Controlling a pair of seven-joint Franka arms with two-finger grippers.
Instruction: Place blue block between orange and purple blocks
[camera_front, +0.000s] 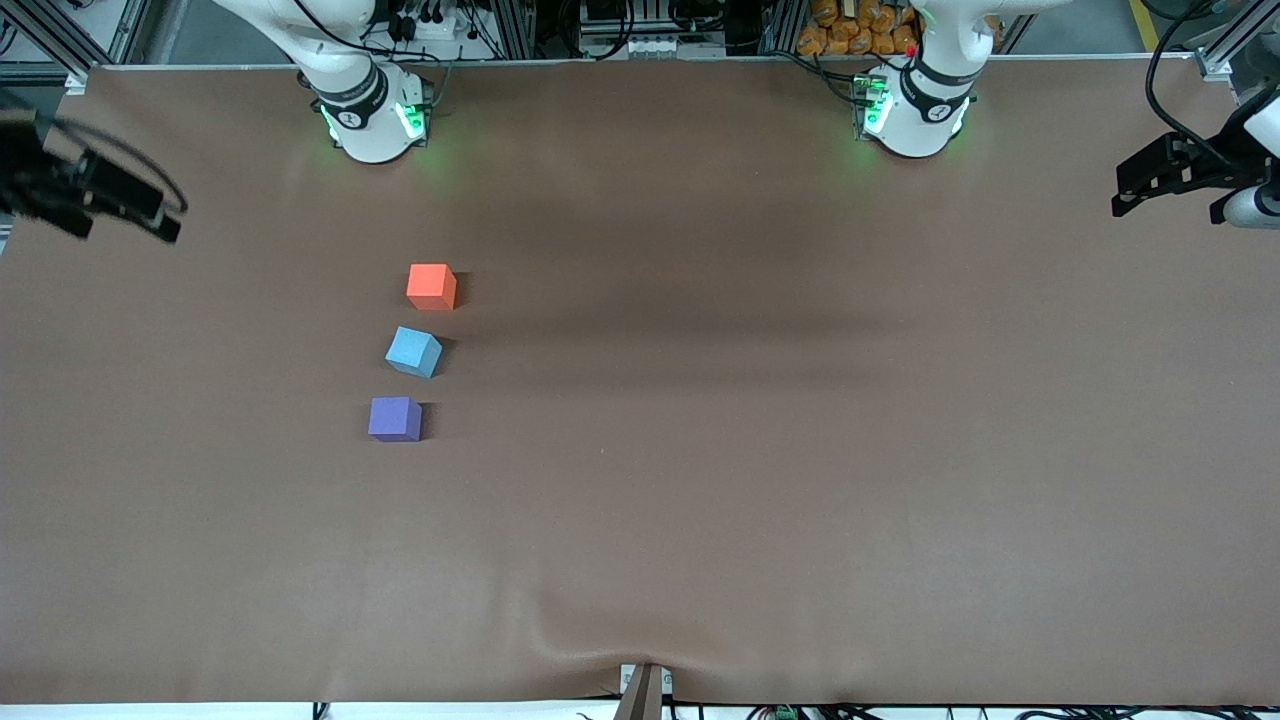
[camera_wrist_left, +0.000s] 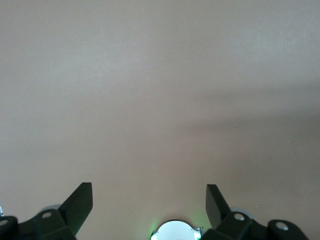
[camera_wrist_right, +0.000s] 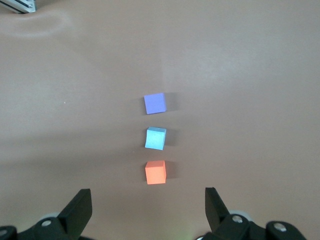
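We find the small light sky-blue matte cube (camera_front: 413, 351) resting on the brown-covered desk (camera_front: 760, 450), between the orange-red matte cube (camera_front: 432, 286) and the violet-purple matte cube (camera_front: 394, 418). The three form a short line toward the right arm's end of the desk: the orange-red cube is farthest from the front camera, the violet-purple one nearest, and the sky-blue one sits in the gap, touching neither. It is turned a little out of square with its neighbours. The right wrist view shows the same row, sky-blue cube (camera_wrist_right: 155, 138) in the middle, with nothing on or against it.

We judge the placement done, so the risks are small. A returning arm could sweep low across the row and knock a cube out of line. A second grasp meant to square the sky-blue cube could also nudge a neighbour, since the gaps are narrow.

The right claw (camera_front: 95, 195) hangs over the desk's edge at the right arm's end, well apart from the cubes. In its wrist view its fingers (camera_wrist_right: 80, 207) stand wide apart and hold nothing. The left claw (camera_front: 1165, 180) waits over the left arm's end of the desk, its fingers (camera_wrist_left: 80, 202) likewise spread wide, empty, with only bare desk beneath.
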